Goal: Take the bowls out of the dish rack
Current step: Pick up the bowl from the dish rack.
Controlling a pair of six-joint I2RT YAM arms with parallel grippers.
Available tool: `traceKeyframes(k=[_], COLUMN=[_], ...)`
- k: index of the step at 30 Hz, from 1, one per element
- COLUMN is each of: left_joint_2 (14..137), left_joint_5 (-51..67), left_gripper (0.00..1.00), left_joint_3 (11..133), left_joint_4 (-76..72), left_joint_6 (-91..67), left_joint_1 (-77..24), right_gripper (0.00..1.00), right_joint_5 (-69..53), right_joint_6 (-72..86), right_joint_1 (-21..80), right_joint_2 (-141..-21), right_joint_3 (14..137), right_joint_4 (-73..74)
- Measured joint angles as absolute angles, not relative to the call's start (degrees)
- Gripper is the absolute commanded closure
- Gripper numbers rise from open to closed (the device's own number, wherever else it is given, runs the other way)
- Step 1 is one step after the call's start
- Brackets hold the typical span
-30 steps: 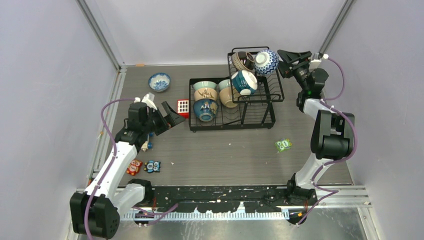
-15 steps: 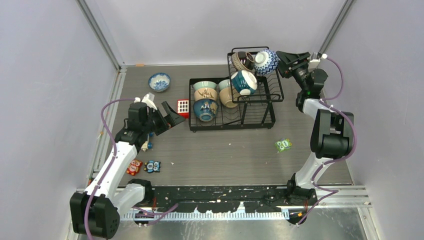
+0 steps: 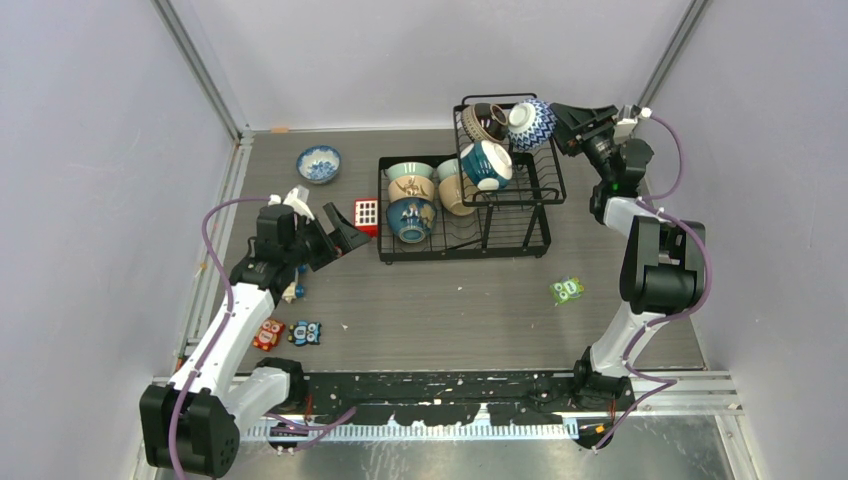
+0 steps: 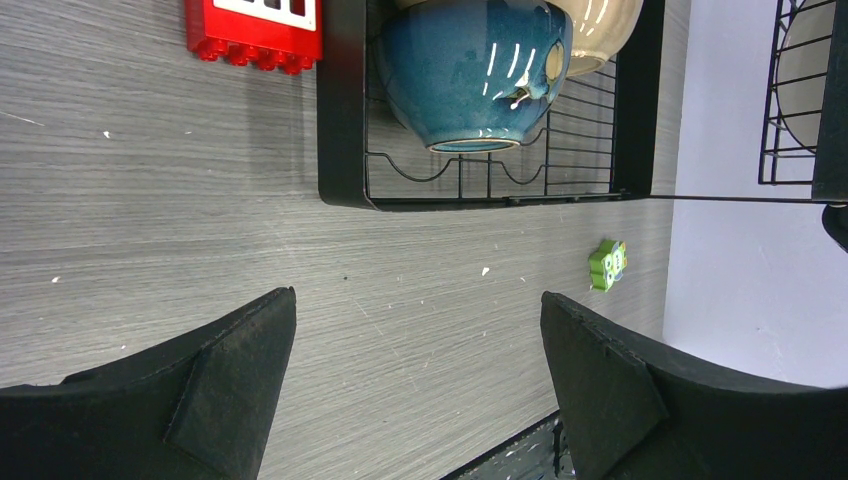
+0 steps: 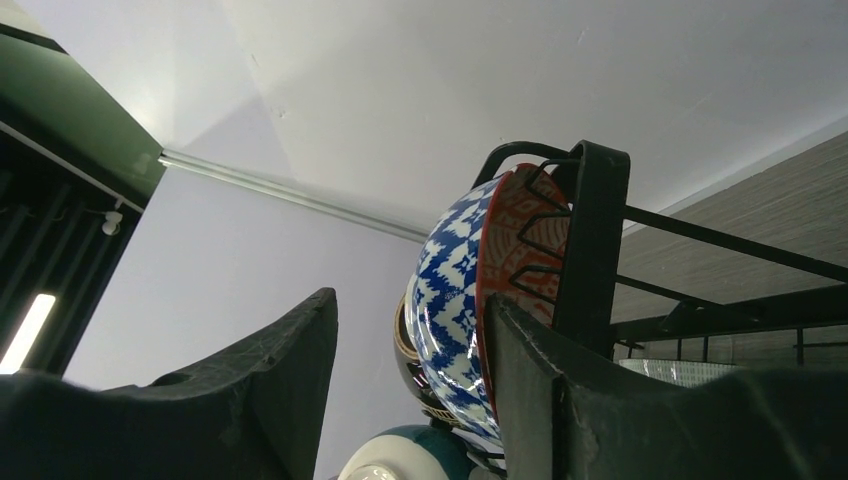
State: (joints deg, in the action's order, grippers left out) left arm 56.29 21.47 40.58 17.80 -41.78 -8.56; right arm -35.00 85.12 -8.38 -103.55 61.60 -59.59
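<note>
Nearer than a second ago, straddles with narrowing, not-yet-clenched right jaws the on-edge blue-and-white patterned bowl (image 5: 450,300) at the far right corner of the dish rack (image 3: 465,256); holds left jaws released and empty, well apart.

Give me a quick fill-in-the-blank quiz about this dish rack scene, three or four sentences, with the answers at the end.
The right gripper straddles the rim of the zigzag bowl, whose outside is white and ____.
The left gripper hovers with its jaws ____.
One small patterned bowl sits outside the dish rack, on the ____.
The block with white squares is ____.
Missing words: blue; open; table; red.
</note>
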Motion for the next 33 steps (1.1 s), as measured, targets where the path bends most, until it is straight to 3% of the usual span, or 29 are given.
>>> traceKeyframes(k=[5,18,33], left_joint_2=[56.3,56.4,56.4], left_joint_5=[21.5,21.5,21.5], left_gripper=[0.07,0.07,0.07], left_joint_3=[40.6,40.6,40.6], left_joint_4=[17.8,17.8,17.8], left_joint_6=[-41.8,-41.8,-41.8], left_joint_1=[-8.6,-8.6,-8.5], right_gripper=[0.47,0.48,0.59], right_joint_5=[-35.1,-35.1,-35.1], right_joint_6=[85.3,85.1,83.2], right_joint_1=[-8.1,-7.3,-6.8], right_joint_2=[-103.5,-103.5,-104.3], right_joint_3=[61.8,62.5,64.1], right_joint_4=[-59.7,-59.4,-57.1])
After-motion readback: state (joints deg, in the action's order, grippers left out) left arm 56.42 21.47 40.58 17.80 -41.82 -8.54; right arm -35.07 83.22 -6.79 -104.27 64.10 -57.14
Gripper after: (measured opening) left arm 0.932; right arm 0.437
